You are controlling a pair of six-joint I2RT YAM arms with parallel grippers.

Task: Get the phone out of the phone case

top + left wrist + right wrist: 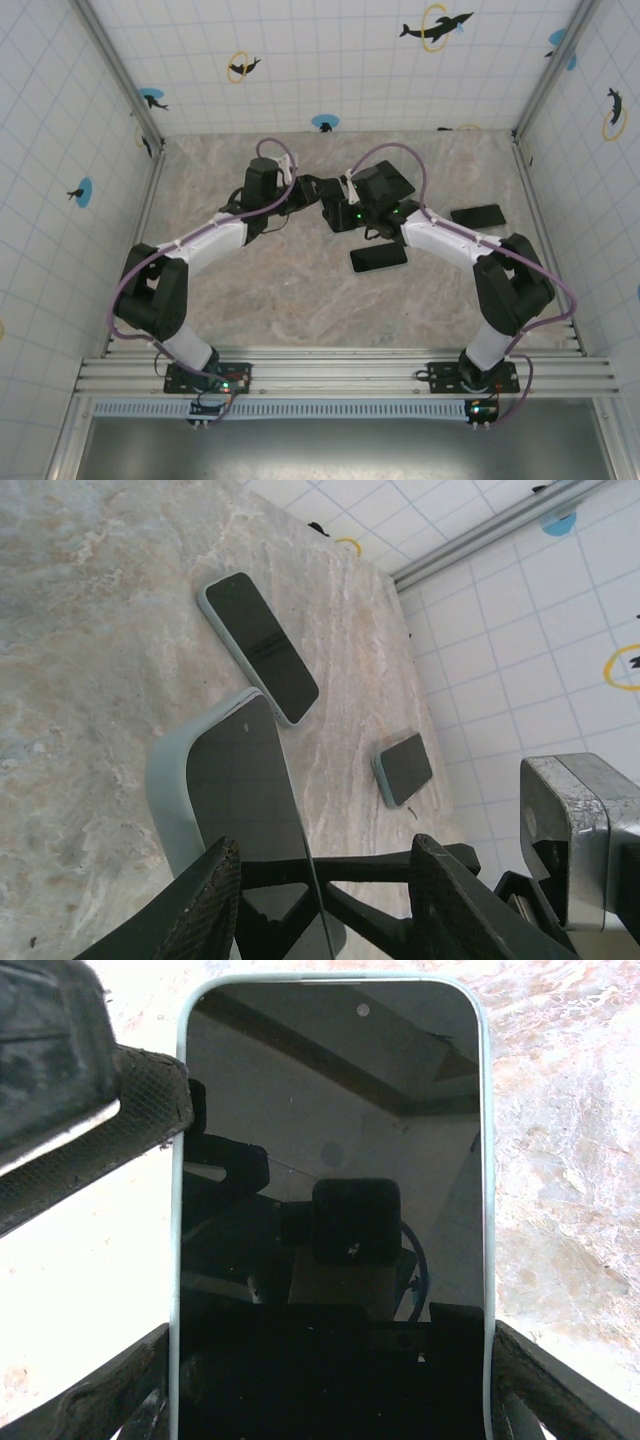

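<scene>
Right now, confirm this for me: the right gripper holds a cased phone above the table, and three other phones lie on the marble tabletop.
Right count: three other phones lie on the marble tabletop: the near phone, the far phone and the one at the back, seen in the top external view. The right gripper does hold the cased phone above the table.

A table (300,300) with a beige, marble-patterned top is enclosed by tiled walls on three sides. Three phones are laid flat on it, dark screens up. The nearest phone (378,257), edged in pale blue, is placed near the middle. The second phone (477,215) is set apart, toward the right wall.
</scene>
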